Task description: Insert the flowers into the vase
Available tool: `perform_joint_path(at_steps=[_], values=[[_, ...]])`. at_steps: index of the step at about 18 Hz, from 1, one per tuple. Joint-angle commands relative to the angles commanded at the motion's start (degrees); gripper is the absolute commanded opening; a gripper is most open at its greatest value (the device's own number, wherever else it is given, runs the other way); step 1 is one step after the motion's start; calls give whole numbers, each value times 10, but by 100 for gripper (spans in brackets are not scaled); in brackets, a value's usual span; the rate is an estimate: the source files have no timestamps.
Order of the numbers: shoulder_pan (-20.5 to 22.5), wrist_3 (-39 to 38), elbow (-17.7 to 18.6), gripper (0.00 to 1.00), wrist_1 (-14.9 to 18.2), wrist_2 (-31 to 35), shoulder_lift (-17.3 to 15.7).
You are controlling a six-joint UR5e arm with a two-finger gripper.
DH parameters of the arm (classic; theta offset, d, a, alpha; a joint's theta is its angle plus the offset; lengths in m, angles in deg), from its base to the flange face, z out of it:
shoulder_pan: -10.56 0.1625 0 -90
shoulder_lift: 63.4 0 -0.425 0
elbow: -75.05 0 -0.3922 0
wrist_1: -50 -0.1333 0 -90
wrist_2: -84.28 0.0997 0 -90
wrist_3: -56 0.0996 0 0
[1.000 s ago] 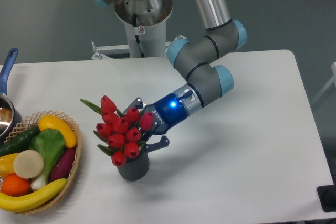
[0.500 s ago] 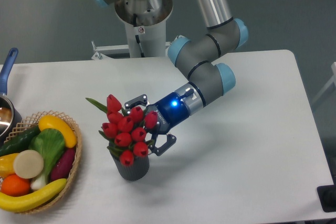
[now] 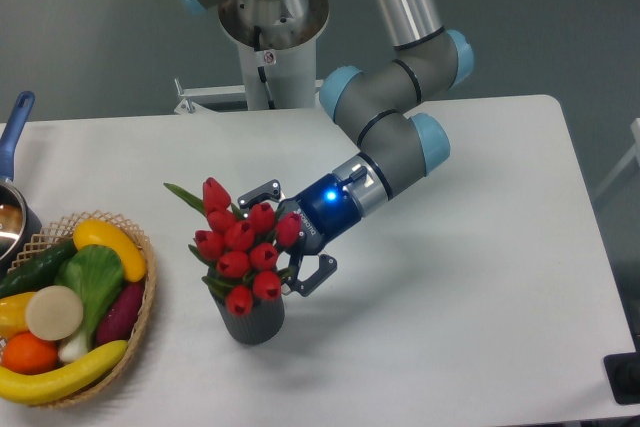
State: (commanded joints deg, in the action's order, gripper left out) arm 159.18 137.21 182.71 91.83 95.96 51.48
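The flowers (image 3: 238,243), a bunch of red tulip heads with green leaves, stand with their stems down in the vase (image 3: 253,323), a small dark grey cylinder at the front left of the table. My gripper (image 3: 270,249) reaches in from the right, right behind the blooms. It is open: one finger shows above the bunch and the other beside the vase's mouth, spread apart with the tulip heads between them but not squeezed. The stems are hidden inside the vase.
A wicker basket (image 3: 143,319) of fruit and vegetables sits just left of the vase. A pot with a blue handle (image 3: 14,132) is at the left edge. The robot's base (image 3: 268,42) stands behind the table.
The gripper's fingers have spread apart and let go of the bunch. The flowers shifted slightly right. In the last half second almost nothing moved.
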Motion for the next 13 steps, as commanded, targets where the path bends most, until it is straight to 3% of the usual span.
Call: perform_joint_path(at_steps=[6, 9, 13], values=[[2, -1, -15, 100, 0, 60, -19], [14, -1, -11, 100, 1, 76, -49], [39, 0, 9, 100, 0, 166, -83]])
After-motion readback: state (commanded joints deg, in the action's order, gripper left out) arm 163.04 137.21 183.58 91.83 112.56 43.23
